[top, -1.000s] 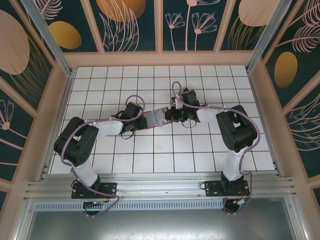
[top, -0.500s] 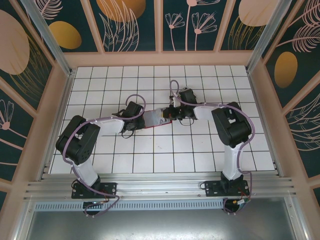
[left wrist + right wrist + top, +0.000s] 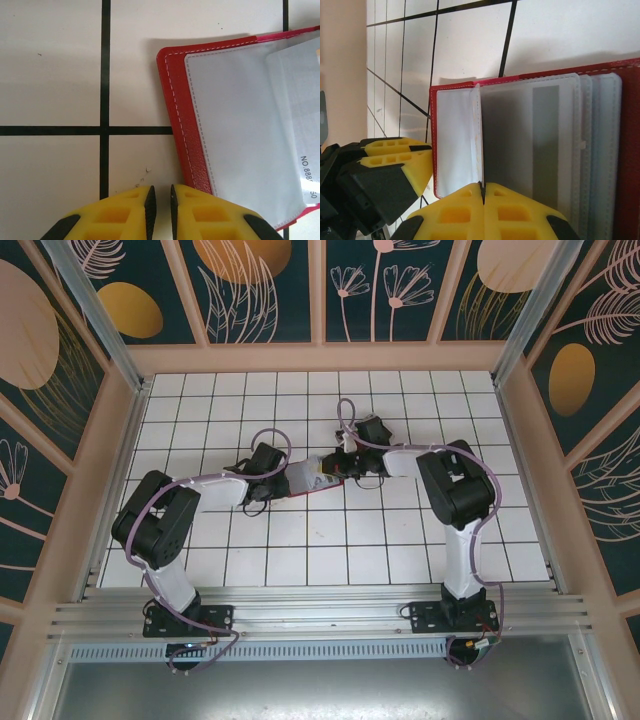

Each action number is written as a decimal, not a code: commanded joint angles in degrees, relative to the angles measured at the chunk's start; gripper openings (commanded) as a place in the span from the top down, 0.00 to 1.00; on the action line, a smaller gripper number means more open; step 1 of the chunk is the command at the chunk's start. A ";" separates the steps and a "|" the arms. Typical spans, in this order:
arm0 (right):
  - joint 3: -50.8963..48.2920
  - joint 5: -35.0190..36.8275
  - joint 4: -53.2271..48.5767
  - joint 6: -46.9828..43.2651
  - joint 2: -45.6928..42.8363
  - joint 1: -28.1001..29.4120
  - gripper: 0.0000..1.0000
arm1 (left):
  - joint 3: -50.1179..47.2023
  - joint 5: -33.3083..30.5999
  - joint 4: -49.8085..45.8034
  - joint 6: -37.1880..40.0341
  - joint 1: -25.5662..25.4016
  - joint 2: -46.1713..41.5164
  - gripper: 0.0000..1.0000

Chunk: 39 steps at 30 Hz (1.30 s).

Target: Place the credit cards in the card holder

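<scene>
While left gripper (image 3: 161, 192), nearly clenched and empty, is sitting at left end of card holder (image 3: 172, 100), right gripper (image 3: 483, 186) is pinching upright pale leaf (image 3: 479, 130), card or sleeve unclear.

The left arm (image 3: 160, 530) and the right arm (image 3: 455, 490) look the same. Each one has smooth white tube parts and big round black joints. A thin purple cable (image 3: 268, 432) runs in loops along each arm. Each arm stands on a small black base (image 3: 185, 620) with bolts. The left fingers (image 3: 117, 217) are bright yellow blocks with square dips pressed into them and thin black strips on their inner edges. The right fingers (image 3: 452, 215) are the same yellow with the same dips. The part behind the fingers is black.
</scene>
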 commanded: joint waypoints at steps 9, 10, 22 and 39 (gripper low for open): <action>4.12 4.10 -3.91 -1.72 2.58 4.17 0.96 | -0.21 2.11 1.90 1.10 0.06 3.76 0.79; 4.27 4.52 -4.98 -2.28 2.55 5.12 0.96 | -0.14 2.09 1.83 1.10 0.11 3.76 0.79; 9.94 12.40 -13.54 -7.41 4.88 10.25 0.95 | -0.05 2.62 2.35 1.01 0.06 3.41 0.79; 12.13 19.08 -20.64 -11.87 -1.55 9.11 0.70 | 2.00 -2.24 -3.01 2.18 0.05 -2.41 0.79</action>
